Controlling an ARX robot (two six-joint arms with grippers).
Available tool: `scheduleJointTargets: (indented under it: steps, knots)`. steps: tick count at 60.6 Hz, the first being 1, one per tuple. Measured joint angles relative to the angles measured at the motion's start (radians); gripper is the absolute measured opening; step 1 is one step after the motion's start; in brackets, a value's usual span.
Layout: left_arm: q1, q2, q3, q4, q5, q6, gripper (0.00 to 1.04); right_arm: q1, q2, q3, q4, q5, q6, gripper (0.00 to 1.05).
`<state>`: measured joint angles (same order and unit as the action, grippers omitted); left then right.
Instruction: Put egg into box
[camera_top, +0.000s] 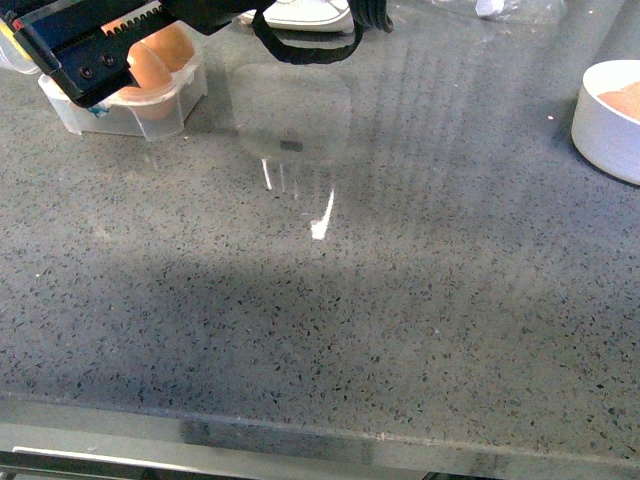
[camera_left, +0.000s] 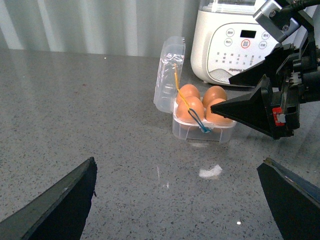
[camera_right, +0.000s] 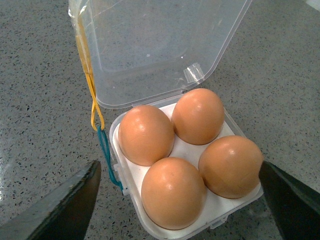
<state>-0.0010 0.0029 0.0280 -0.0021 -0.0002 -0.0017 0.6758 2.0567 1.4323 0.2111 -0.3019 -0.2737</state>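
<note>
The grey speckled counter (camera_top: 320, 330) fills the near part of the front view, with a bright glare patch (camera_top: 322, 222) toward 12 o'clock. The left gripper (camera_left: 176, 162) hangs above the counter with its 2 dark fingers spread wide and nothing between them. The box lies ahead of it, well apart.

Farther out, at about 11 o'clock from the robot, the box (camera_left: 220, 134) sits on the counter with its clear lid (camera_right: 160, 50) standing open. Brown eggs fill all 4 cups. The egg (camera_right: 172, 192) nearest the right wrist camera sits in its cup just beside its neighbours. The 3 other eggs (camera_right: 197, 116) look the same, so the 4 cannot be told apart by looks. A yellow band (camera_right: 89, 85) hangs from a lid corner and links to a blue band (camera_right: 106, 150) that runs down to a corner of the box.

The right gripper (camera_right: 180, 164) is over the box with its 2 fingers parted wide, 1 on either side, gripping nothing. In the left wrist view 1 fingertip overlaps the egg at the box's right front, but whether it touches cannot be told.

At 2 o'clock a round white bowl (camera_top: 600, 125) is cut off by the frame edge, with something pale orange inside. At 12 o'clock, beyond the box, stands a white appliance (camera_left: 235, 40) with a button panel. Behind it hangs a pale pleated curtain (camera_left: 100, 25).
</note>
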Motion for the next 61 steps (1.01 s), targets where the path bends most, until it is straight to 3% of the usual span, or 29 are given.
scheduleJointTargets:
  steps: [15,29,40,51,61]
  knots:
    - [0.0,0.0,0.0,0.0,0.0,0.0,0.98,-0.034,-0.059,-0.02,0.044,0.046,0.012,0.97]
    - [0.0,0.0,0.0,0.0,0.0,0.0,0.98,-0.109,-0.168,-0.14,0.116,0.205,0.042,0.97]
    - [0.0,0.0,0.0,0.0,0.0,0.0,0.98,-0.17,-0.313,-0.342,0.213,0.303,0.076,0.97]
    - [0.0,0.0,0.0,0.0,0.0,0.0,0.98,-0.283,-0.6,-0.658,0.317,0.344,0.308,0.97]
    - [0.0,0.0,0.0,0.0,0.0,0.0,0.98,-0.372,-0.735,-0.838,0.344,0.382,0.356,0.97]
